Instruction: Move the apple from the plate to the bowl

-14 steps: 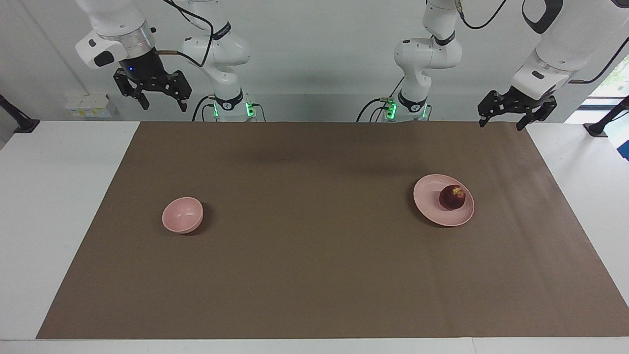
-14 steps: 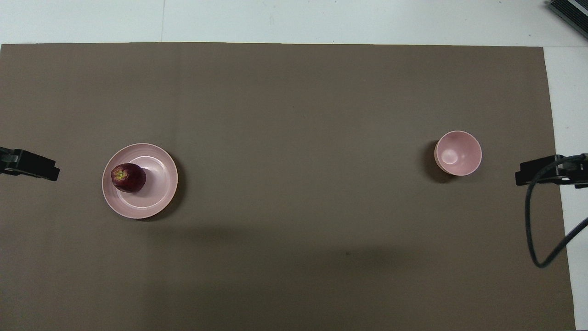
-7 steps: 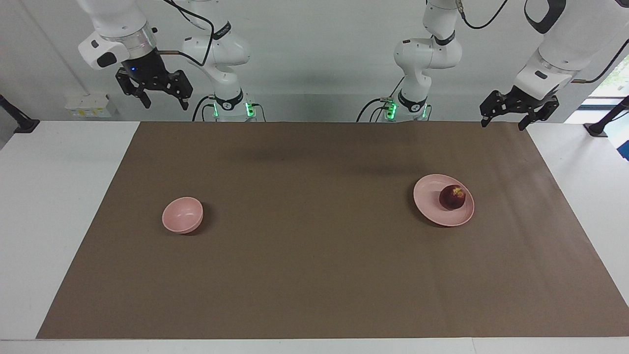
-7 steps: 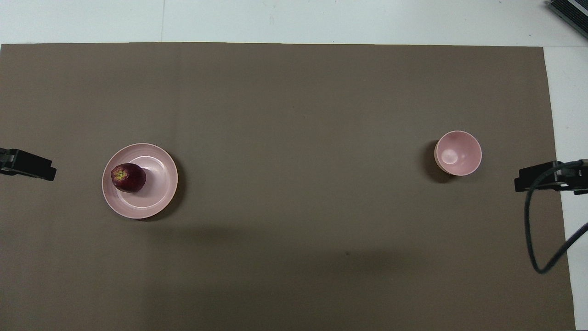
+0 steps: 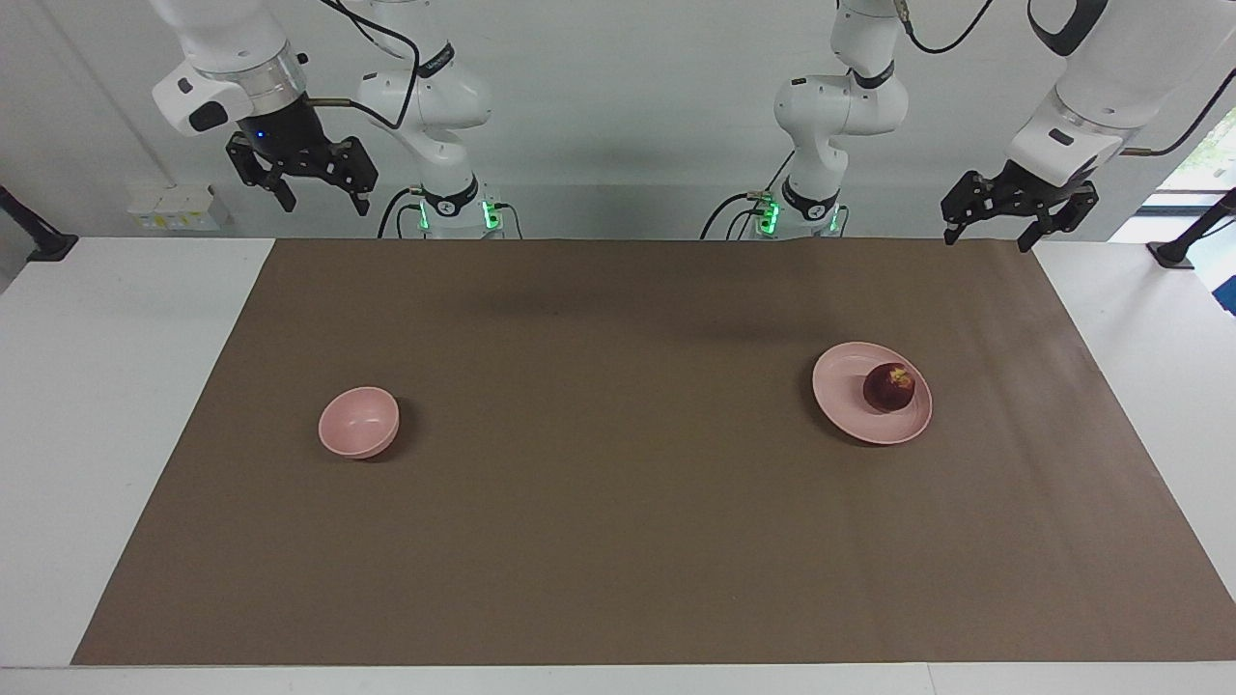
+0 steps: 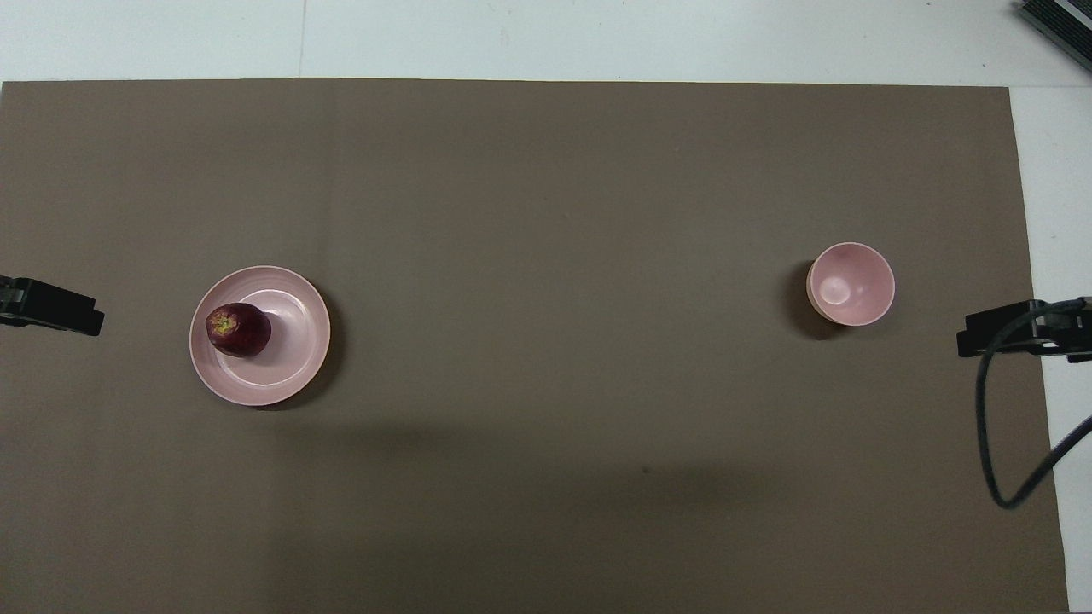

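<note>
Apple (image 5: 888, 387) sits on plate (image 5: 840, 386) near left arm's end, bowl (image 5: 358, 422) near right's. Facing view shows both grippers, left (image 5: 995, 235) and right (image 5: 323, 200), spread, raised over mat's (image 5: 618, 541) robot-side corners.

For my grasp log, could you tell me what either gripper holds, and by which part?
Nothing: the left gripper and right gripper hang open; the apple lies on the plate.

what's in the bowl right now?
Nothing: the bowl shows only its bare pink inside from overhead. The apple sits on the plate, toward the left arm's end. No tool is over either.
</note>
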`<state>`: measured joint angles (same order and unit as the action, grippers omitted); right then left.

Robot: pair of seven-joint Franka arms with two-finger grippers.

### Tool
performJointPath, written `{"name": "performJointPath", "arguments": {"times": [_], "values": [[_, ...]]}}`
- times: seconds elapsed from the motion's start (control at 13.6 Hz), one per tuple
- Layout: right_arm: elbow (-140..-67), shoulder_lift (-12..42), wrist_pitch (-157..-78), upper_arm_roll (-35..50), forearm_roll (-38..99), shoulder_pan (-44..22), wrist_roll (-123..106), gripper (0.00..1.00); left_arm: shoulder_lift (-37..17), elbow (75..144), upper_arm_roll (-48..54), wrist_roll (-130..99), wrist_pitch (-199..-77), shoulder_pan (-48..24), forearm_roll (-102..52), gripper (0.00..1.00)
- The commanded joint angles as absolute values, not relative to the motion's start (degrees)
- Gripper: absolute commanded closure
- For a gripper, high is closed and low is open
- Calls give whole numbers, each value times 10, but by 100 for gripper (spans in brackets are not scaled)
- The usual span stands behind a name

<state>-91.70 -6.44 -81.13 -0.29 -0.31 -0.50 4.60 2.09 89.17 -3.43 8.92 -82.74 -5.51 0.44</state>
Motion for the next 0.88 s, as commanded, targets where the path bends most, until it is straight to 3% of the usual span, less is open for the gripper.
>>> {"name": "performJointPath", "arguments": {"times": [0.0,0.81], "values": [[-937,-82,-816,-4,9,-1,25,0,24,887,-34,89,-818,-57,8,0],[-940,-83,-815,-4,9,3,26,0,39,918,-32,97,-816,-52,-2,0]]}}
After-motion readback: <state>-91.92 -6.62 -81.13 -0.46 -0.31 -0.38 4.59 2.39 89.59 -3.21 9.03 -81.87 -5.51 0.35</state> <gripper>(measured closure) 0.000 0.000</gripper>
